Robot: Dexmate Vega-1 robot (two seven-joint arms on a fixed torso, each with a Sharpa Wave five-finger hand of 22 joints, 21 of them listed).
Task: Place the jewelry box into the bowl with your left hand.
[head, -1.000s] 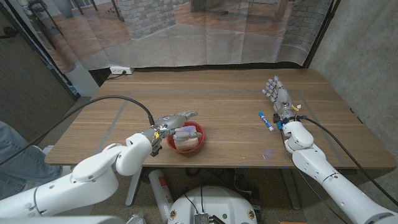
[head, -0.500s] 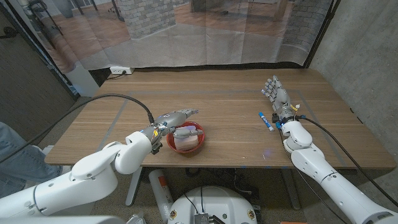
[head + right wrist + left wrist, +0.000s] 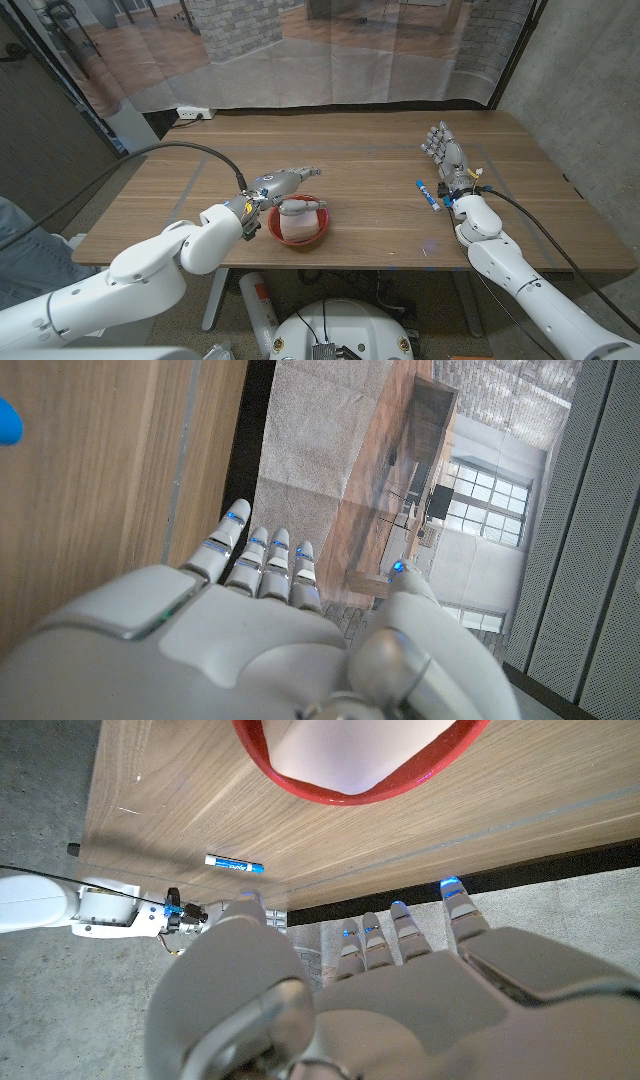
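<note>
The red bowl (image 3: 298,244) stands near the table's front edge, left of the middle. In it lies the pale jewelry box (image 3: 295,229). My left hand (image 3: 284,184) hovers just above the bowl's far left rim with its fingers stretched out and apart, holding nothing. The left wrist view looks along that hand (image 3: 350,990) at the bowl's rim (image 3: 350,796) with the box (image 3: 360,745) inside. My right hand (image 3: 446,154) stands at the right side of the table, fingers straight and apart, and the right wrist view shows this hand (image 3: 270,630) empty.
A blue and white marker (image 3: 428,194) lies on the table just left of my right hand, also seen as a marker (image 3: 235,866) in the left wrist view. A black cable runs along my left arm. Bare wood spreads across the table's far half.
My left hand has lifted a little, its thumb coming off the box. The box stays in the bowl. The right arm has not moved.
</note>
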